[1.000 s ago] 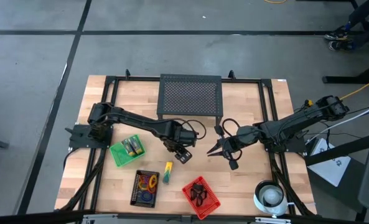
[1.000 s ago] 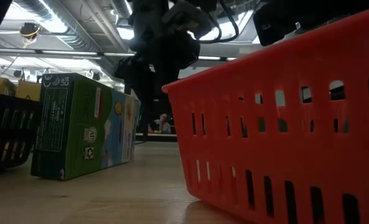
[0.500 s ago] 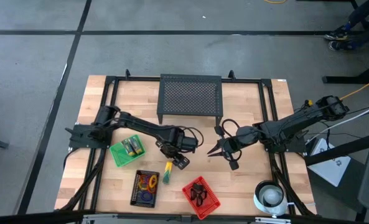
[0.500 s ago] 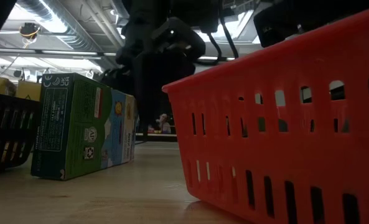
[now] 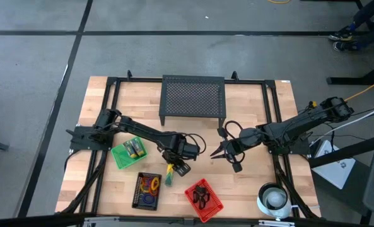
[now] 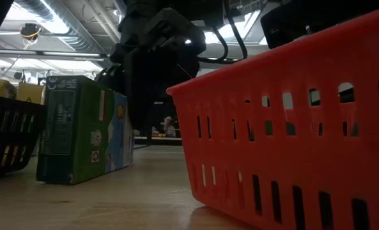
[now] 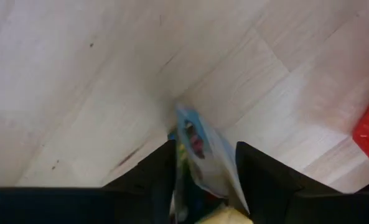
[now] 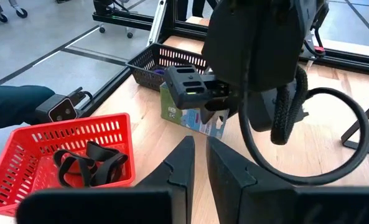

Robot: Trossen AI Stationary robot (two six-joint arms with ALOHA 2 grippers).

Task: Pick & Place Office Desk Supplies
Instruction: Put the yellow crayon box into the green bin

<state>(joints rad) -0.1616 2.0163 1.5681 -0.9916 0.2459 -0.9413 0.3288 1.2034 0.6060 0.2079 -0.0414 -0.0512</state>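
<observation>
One crayon box (image 5: 169, 174) is left on the wooden surface (image 5: 250, 183) between the black and red baskets, with the left end effector (image 5: 171, 168) open around its top end, not yet gripping, while the right end effector (image 5: 216, 153) waits closed nearby.

Yellow-green crayon box (image 5: 169, 174) on table

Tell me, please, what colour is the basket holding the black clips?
Red, seen best in the right wrist view.
</observation>
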